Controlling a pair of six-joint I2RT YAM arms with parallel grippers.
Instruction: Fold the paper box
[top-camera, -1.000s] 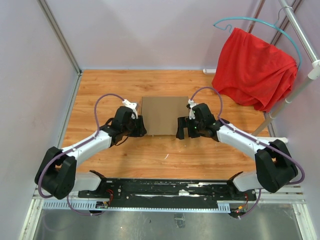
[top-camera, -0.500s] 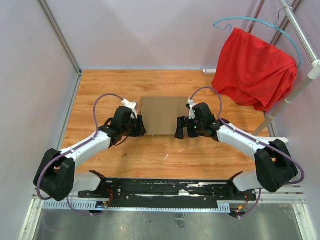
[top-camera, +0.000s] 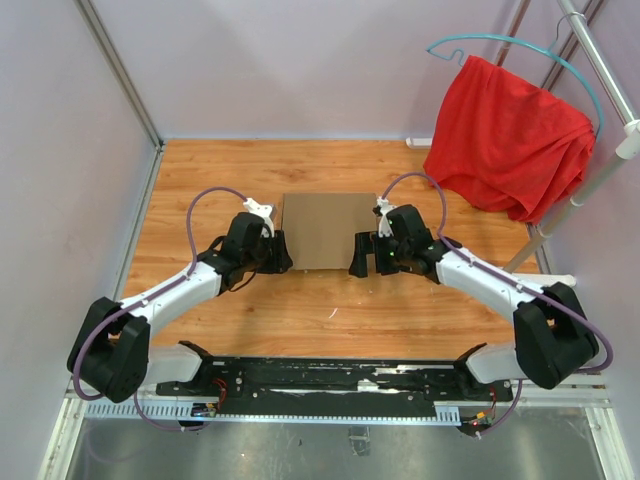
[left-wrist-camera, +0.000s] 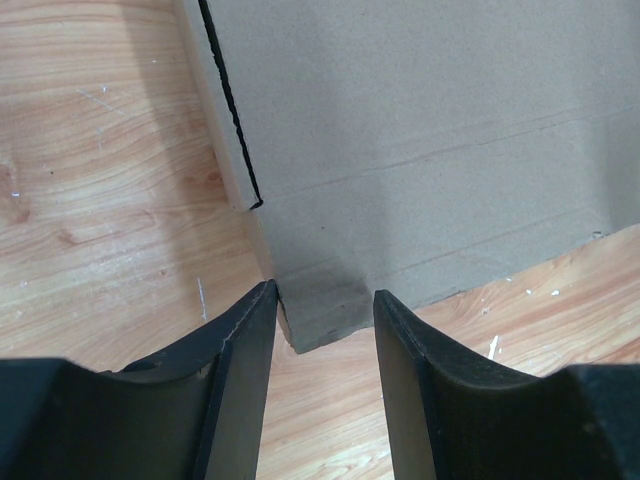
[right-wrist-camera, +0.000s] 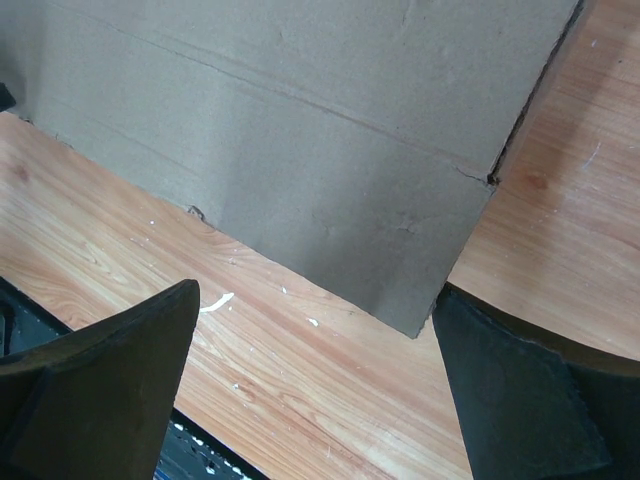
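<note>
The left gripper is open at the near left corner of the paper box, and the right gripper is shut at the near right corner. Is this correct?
Not fully. The right gripper is open too: the right wrist view shows it spread wide at that corner of the paper box. The left gripper is open at the near left corner, as you say.

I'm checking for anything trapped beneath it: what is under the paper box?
The paper box lies on the wooden table; wood shows along its visible edges. The area directly beneath the cardboard is covered, so anything there cannot be seen.
</note>
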